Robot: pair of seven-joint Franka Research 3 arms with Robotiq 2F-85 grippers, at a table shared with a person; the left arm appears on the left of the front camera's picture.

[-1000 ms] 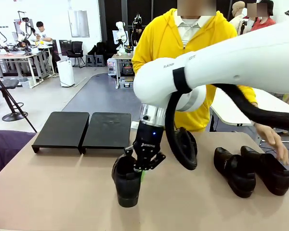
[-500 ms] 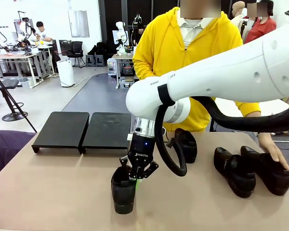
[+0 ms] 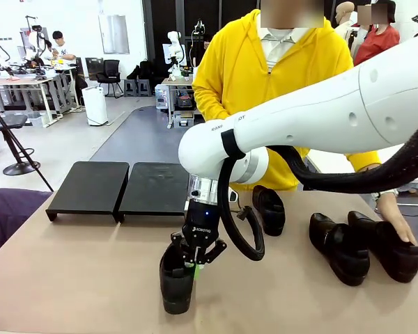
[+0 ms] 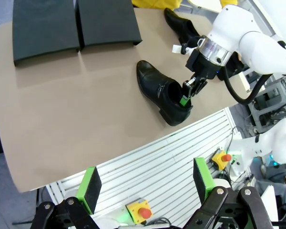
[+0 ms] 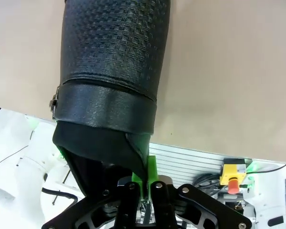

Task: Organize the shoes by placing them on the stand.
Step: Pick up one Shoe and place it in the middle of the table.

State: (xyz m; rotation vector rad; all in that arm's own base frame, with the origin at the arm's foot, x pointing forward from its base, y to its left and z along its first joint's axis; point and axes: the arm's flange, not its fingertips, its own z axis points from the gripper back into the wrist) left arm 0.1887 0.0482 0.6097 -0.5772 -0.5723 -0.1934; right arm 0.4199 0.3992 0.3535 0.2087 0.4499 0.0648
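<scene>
1 glossy shoe (image 3: 175,284), likely stiff, light, slippery: right pincer (image 3: 196,266) clenched on its heel rim; left pincer (image 4: 147,183) gapes.

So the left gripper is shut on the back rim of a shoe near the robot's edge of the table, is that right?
Not quite. It is the right gripper that is shut on the back rim of the shoe near the robot's edge of the table, as the front view shows. The left gripper stands open, apart from the shoe.

Right claw (image 3: 195,266) pinches shoe (image 3: 174,285) rim; stand (image 3: 118,186) behind.
</scene>
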